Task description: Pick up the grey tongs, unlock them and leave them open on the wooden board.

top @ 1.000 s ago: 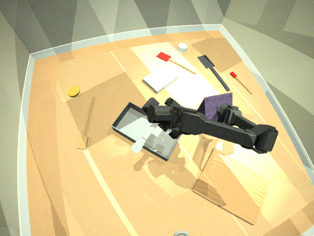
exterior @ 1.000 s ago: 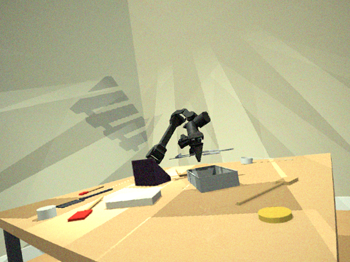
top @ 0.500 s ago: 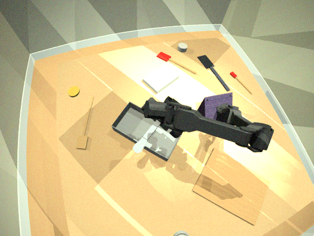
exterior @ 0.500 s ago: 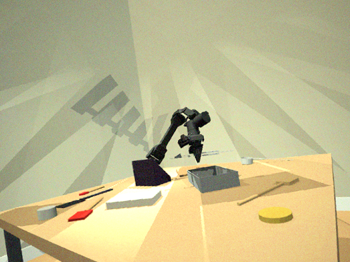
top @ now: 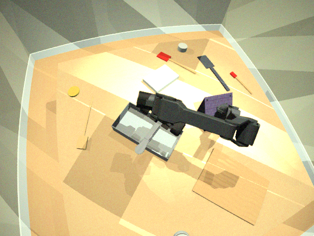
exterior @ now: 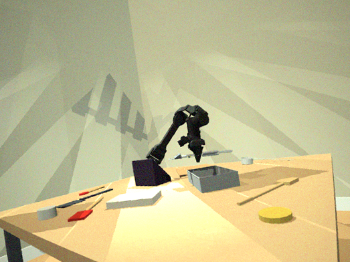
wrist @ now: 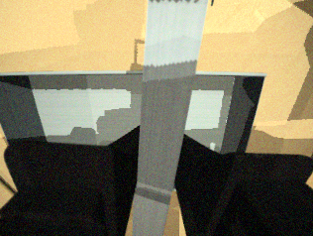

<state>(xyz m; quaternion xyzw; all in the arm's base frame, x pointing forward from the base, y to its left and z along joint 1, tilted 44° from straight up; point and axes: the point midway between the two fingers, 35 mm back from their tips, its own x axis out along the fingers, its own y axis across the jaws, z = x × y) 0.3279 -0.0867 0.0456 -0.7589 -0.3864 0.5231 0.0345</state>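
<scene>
The grey tongs [top: 141, 145] [exterior: 218, 152] [wrist: 170, 99] hang in the air above the roasting tin [top: 127, 135] [exterior: 218, 181] [wrist: 15, 109]. They lie about level, crossing over the tin, with their arms close together. My gripper [exterior: 198, 159] [wrist: 156, 131] points down and is shut on the tongs, one finger on each side. In the top view the arm hides the fingertips and part of the tongs. The lock cannot be made out. The wooden board [top: 243, 200] lies flat on the table, apart from the tin and the tongs.
A white block [top: 161, 78] [exterior: 133, 198] lies beside the tin. The purple arm base [top: 218, 102] stands near the board. A wooden utensil [exterior: 262, 193], a yellow disc [top: 73, 90] [exterior: 274, 214], red-headed tools, a dark spatula [top: 219, 77] and a grey cylinder [top: 182, 47] lie farther out.
</scene>
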